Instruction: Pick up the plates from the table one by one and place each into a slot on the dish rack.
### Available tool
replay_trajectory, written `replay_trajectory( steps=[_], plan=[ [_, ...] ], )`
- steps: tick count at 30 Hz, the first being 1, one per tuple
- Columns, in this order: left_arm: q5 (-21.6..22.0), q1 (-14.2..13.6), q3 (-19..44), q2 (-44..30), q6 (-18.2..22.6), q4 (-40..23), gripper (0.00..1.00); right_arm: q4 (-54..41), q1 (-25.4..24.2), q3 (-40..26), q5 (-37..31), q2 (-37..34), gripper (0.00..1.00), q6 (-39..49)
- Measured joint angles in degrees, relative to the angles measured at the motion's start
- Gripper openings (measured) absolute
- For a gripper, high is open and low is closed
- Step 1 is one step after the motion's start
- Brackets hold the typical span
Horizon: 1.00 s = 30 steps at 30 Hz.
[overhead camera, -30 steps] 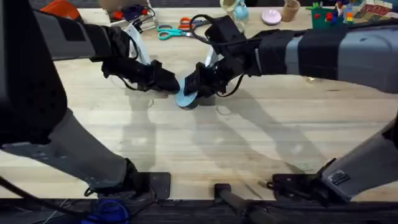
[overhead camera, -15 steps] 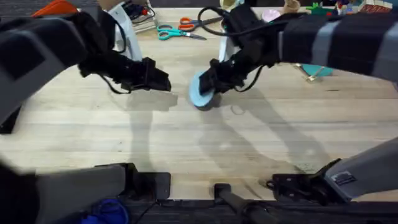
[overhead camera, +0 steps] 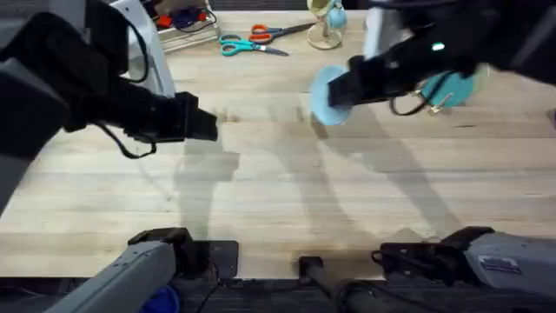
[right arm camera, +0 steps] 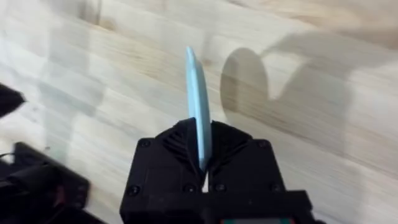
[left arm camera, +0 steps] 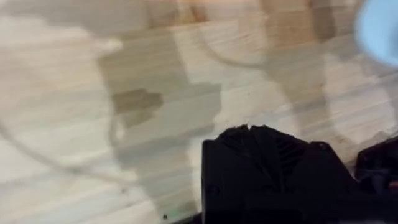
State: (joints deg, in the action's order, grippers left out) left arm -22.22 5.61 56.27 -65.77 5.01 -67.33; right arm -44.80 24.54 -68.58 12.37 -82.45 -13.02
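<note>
Right gripper [right arm camera: 202,163]: one, clenched on the rim of a pale sky-blue plate [right arm camera: 198,118], the plate standing edge-on between its black fingers.
Held plate, overhead: one, at [overhead camera: 327,96], lifted above the table [overhead camera: 287,191] right of centre, its face turned toward the left arm.
Left gripper [overhead camera: 208,124]: one, over the left half of the table, well apart from the plate; its fingers meet with nothing between them in the left wrist view [left arm camera: 258,140].
Teal plate [overhead camera: 447,87]: one, partly hidden behind the right arm.
Scissors [overhead camera: 252,39]: two pairs, near the far edge.
Writing: none readable.
</note>
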Motion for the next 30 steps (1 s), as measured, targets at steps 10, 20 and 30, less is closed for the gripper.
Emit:
replay_trajectory(
  steps=[10,20,30],
  plan=[
    [6.1,0.0,0.0,3.8,-2.2,-2.6,0.041,-12.3,-6.4,-2.7,-11.6,11.4,0.043,9.0],
    [7.5,0.0,0.0,3.8,-2.5,-2.6,0.665,-20.2,-7.0,-9.0,-21.9,13.9,0.043,22.7],
    [7.5,0.0,0.0,3.8,-2.9,-2.5,0.994,-20.8,-12.5,-12.0,-23.2,13.9,0.042,32.2]
  ],
)
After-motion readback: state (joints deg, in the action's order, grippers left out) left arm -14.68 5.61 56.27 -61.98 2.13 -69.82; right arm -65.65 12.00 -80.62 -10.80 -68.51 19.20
